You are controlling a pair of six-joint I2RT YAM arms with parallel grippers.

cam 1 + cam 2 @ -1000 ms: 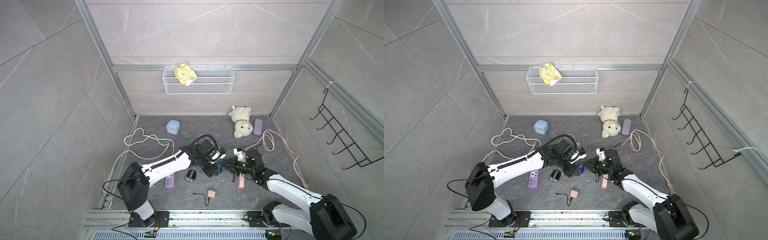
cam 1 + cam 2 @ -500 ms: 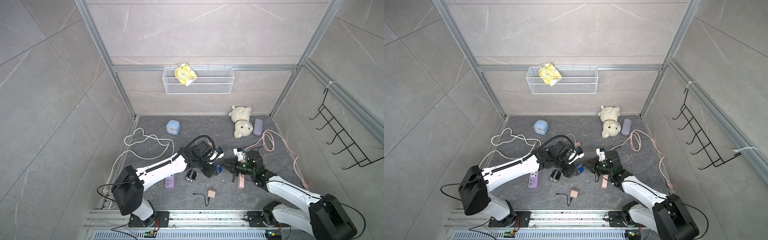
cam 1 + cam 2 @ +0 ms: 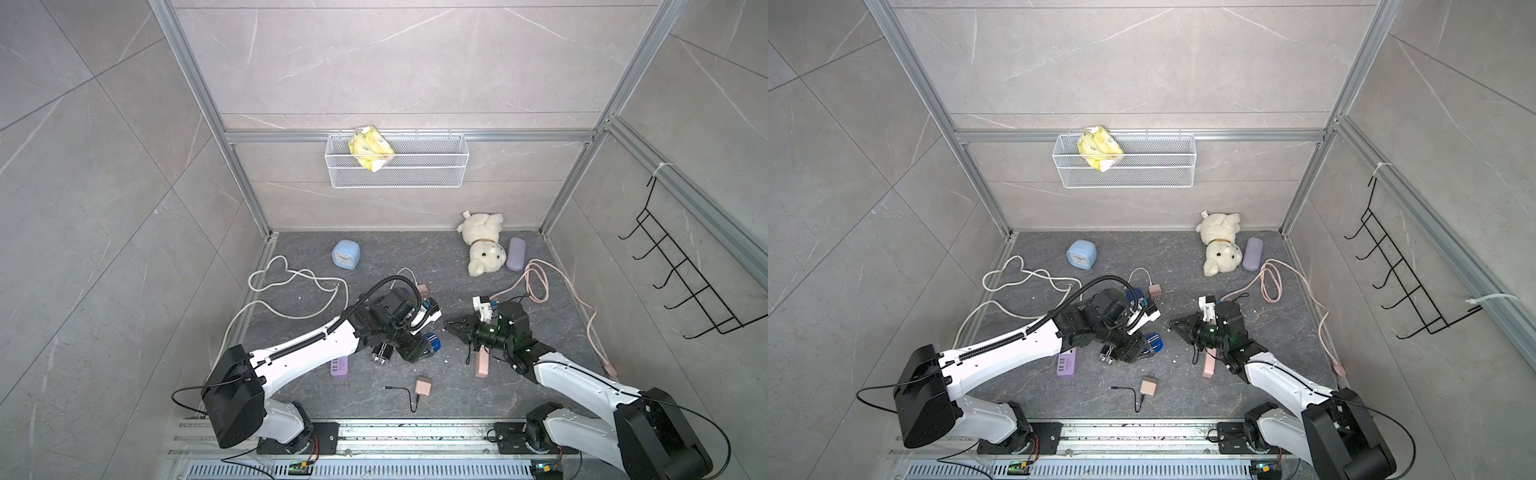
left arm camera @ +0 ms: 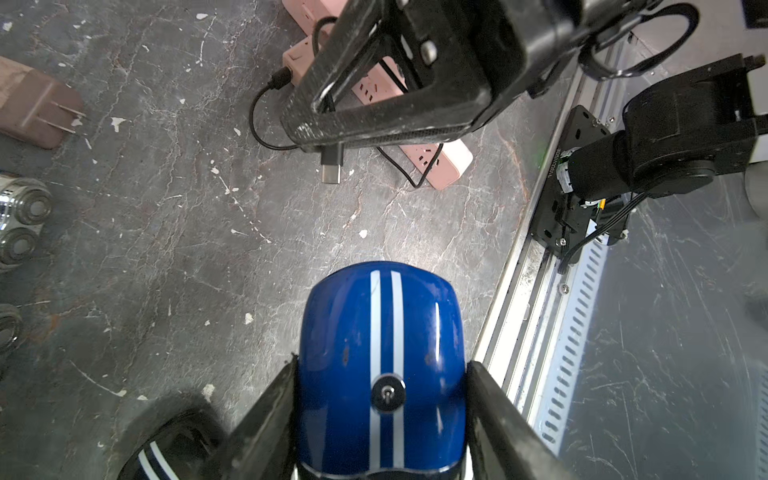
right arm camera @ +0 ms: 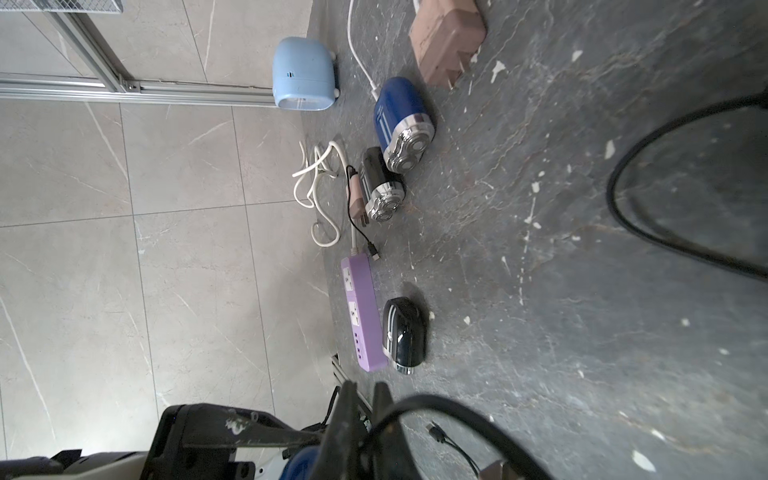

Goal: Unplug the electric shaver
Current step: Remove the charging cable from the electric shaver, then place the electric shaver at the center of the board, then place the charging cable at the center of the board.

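1. The left hand (image 4: pixel 380 368) is grasping the blue electric shaver (image 4: pixel 380 316), with one finger pressed to each flank of its white-striped body.
2. In a top view this shaver (image 3: pixel 432 343) is at the middle of the dark bench (image 3: pixel 395 257), at the tip of the left arm. I cannot tell whether it touches the bench.
3. The right hand (image 4: pixel 332 143) is clenched on the charging plug (image 4: pixel 331 170). The plug's metal tip sticks out past the fingertips, and its black cable (image 4: pixel 258 124) loops away behind.
4. The plug and the blue shaver are apart, with bare bench between them, and the tip points towards the shaver.
5. A pink power strip (image 4: pixel 432 166) lies under the right hand, and the cable crosses it.
6. In the right wrist view, a black shaver (image 5: pixel 405 334) lies just beside a purple power strip (image 5: pixel 361 311).
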